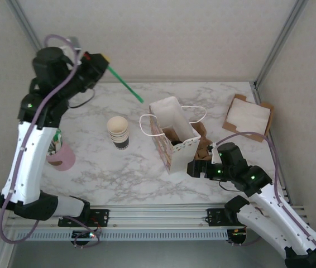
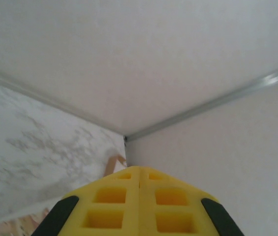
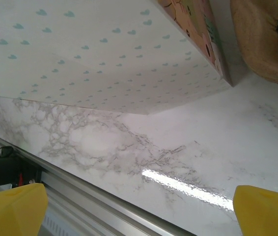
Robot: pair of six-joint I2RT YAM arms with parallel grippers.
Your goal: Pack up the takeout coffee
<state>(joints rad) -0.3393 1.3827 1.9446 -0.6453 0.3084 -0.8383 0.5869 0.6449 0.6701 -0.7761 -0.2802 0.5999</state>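
Top external: takeout coffee (image 1: 172, 135) down inside white bag (image 1: 176, 117), mid-table. Right gripper (image 1: 194, 168) just beside bag's near wall, jaws spread wide, gripping nothing. Left gripper (image 1: 102, 59) raised well away from the coffee, jaws pressed together.

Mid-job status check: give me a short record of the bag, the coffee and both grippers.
paper bag: upright, mouth open, mid-table
coffee: dark shape inside the bag, likely the lidded cup; not certain
left gripper: raised, shut, apparently pinching a green straw
right gripper: open, low beside the bag's near side, holding nothing
cup stack: standing left of the bag
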